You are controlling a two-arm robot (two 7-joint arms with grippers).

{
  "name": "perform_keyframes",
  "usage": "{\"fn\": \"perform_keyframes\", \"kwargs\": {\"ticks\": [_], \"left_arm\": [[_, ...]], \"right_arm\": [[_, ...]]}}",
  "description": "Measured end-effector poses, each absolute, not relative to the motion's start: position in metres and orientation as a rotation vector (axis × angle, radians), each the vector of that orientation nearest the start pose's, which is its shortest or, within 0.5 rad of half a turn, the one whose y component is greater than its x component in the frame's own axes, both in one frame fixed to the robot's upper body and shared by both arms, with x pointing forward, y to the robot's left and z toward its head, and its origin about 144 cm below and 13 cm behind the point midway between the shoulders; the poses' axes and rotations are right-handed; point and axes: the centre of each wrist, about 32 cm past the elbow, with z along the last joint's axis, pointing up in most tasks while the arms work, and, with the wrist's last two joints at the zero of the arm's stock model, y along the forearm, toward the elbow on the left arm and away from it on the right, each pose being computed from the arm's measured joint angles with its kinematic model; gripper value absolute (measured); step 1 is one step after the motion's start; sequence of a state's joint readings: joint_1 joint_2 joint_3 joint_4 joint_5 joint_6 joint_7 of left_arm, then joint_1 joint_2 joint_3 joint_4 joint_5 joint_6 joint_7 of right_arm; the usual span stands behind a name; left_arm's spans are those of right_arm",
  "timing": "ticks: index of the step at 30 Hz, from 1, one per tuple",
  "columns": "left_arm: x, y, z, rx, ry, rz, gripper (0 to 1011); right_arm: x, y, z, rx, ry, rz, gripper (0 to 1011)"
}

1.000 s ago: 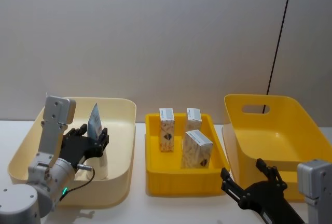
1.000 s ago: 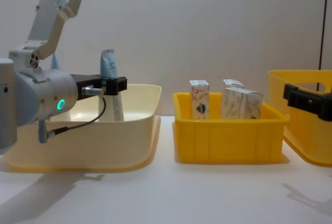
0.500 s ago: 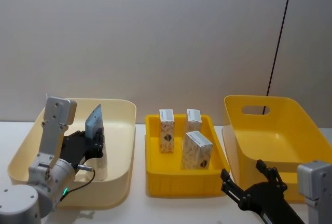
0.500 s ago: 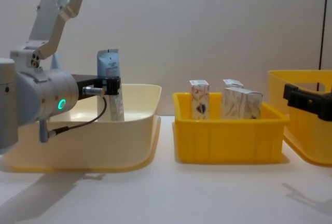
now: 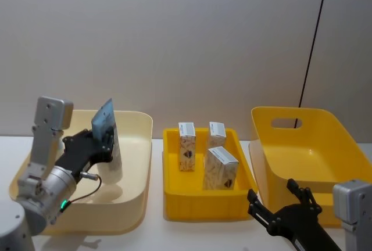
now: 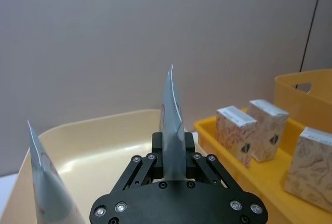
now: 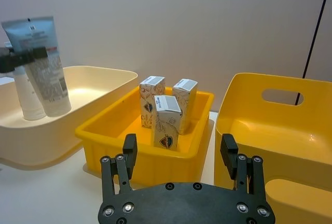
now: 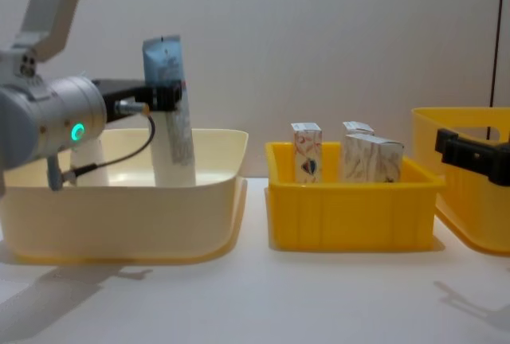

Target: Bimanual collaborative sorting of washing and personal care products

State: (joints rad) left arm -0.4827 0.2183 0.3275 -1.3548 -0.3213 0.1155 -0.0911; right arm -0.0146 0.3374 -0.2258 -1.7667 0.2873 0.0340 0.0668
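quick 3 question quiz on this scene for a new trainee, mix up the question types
1. True or false: the left gripper is shut on a squeeze tube.
2. How many cream cartons stand in the small yellow bin?
3. The right gripper is: A) open and holding nothing, B) shut on a carton, C) shut on a tube.

Key: 1 true; 2 three; 3 A.
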Motion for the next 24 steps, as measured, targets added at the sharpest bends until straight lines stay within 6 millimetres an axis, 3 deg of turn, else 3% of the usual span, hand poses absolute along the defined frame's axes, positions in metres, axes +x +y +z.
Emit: {"fn": "perform_keyframes", "kwargs": {"ticks": [13, 24], "left_arm": [[0.575, 0.224, 1.275, -0.182, -0.138, 1.055, 222], [0.577, 0.223, 1.293, -0.253, -0.147, 0.898, 221]], "right_arm": [[0.443, -0.237, 1.189, 0.026, -0.075, -1.229, 1001], [0.443, -0.237, 1.189, 0.026, -0.075, -1.229, 1001]]}}
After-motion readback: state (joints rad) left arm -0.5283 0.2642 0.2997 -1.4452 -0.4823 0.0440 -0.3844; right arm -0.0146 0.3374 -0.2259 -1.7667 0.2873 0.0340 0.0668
